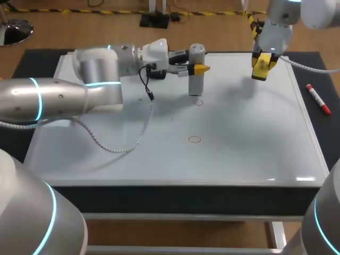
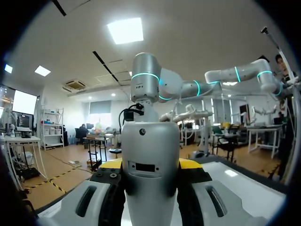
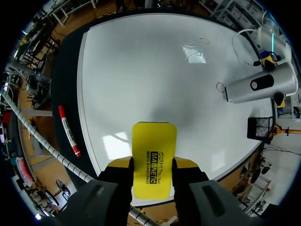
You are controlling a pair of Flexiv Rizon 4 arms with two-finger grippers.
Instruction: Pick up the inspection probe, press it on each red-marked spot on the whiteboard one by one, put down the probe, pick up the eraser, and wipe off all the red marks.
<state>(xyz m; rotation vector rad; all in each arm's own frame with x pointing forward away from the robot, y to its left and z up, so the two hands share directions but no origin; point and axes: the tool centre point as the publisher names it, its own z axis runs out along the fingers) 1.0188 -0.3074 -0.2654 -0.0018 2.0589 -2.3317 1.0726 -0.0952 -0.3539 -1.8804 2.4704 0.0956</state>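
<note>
The whiteboard [image 1: 239, 149] covers most of the table. Clock hours below are read from its middle in the head view.

The left arm [image 1: 64, 98] comes in from 9 o'clock and stretches towards 12. Its left gripper [image 1: 195, 68] is clamped on the probe [image 1: 196, 85], one yellow tip on each side of the grey body. The probe stands upright at about 12 o'clock. Its lower end is just beside the far mark [image 1: 198, 102]; I cannot tell whether it touches the board.

The right arm [image 1: 281, 21] enters from 1 o'clock. Its right gripper [image 3: 151, 164] pinches the eraser [image 3: 154, 141] between both fingers. The eraser hangs above the board near 2 o'clock, well apart from the probe.

The marker [image 1: 319, 99] lies off the board's edge at 3 o'clock.

The near mark [image 1: 195, 139], a thin red ring, sits close to the centre at 6 o'clock of the far mark.
</note>
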